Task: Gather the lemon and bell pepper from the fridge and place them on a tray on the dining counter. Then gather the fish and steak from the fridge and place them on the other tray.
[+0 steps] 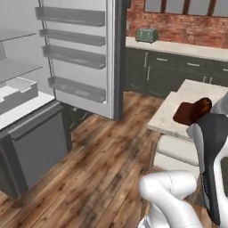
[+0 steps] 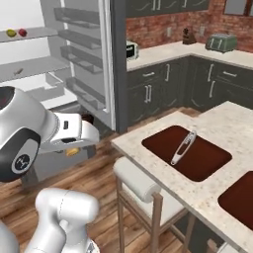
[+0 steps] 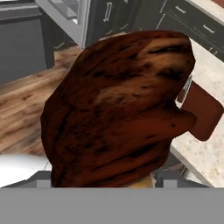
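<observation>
steak (image 3: 118, 109) held in gripper (image 3: 109, 181), jaws spread wide around it

A green toaster (image 2: 221, 42) is sitting on the back worktop (image 2: 173, 51) against the brick wall (image 2: 163, 24). A knife block (image 2: 186, 36) is standing left of the toaster, near it. Metal tongs (image 2: 183, 147) are lying well in front of the toaster.

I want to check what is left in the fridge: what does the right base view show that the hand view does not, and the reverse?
Right base view: the lemon and bell pepper side by side on an upper fridge shelf, and a toaster. Hand view: the steak close up, held by the gripper. Both: the fridge's open door, the dining counter, a dark red tray.
</observation>
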